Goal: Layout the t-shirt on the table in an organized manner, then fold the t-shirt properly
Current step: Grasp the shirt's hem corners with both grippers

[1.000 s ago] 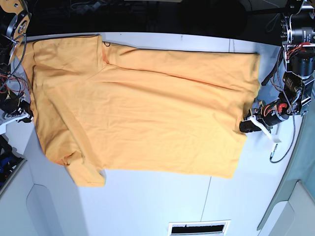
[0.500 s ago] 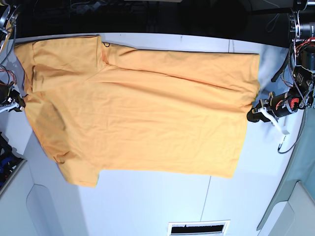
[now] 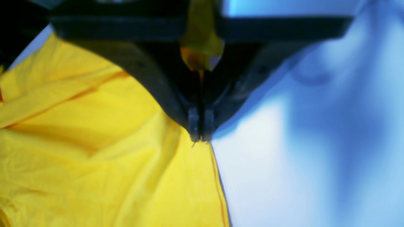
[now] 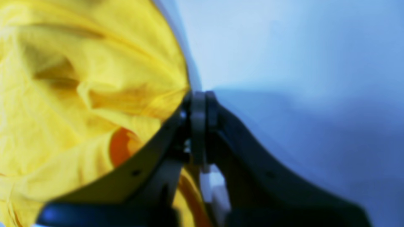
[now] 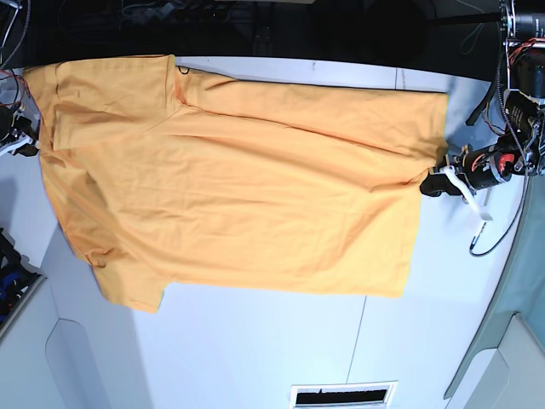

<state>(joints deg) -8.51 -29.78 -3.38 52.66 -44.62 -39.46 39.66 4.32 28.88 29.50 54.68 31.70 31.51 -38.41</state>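
Observation:
The orange-yellow t-shirt (image 5: 238,179) lies spread across the white table (image 5: 272,341), its collar mark (image 5: 183,75) at the far edge and one sleeve hanging toward the near left. My left gripper (image 5: 428,187) is shut on the shirt's hem at the right. In the left wrist view its tips (image 3: 200,138) meet on the cloth edge (image 3: 94,157), with fabric showing between the fingers. My right gripper (image 5: 30,149) sits at the shirt's left edge. In the right wrist view its jaws (image 4: 199,94) are pressed together where the bunched cloth (image 4: 79,94) ends.
A slotted vent (image 5: 344,395) is set into the table near the front edge. A grey-green panel (image 5: 519,298) borders the right side, and a loose cable (image 5: 485,239) hangs below the left arm. Dark equipment lines the far edge.
Both grippers have moved toward the far side of the table, pulling the shirt with them. The cloth now lies tauter and flatter, and its left edge sits further left.

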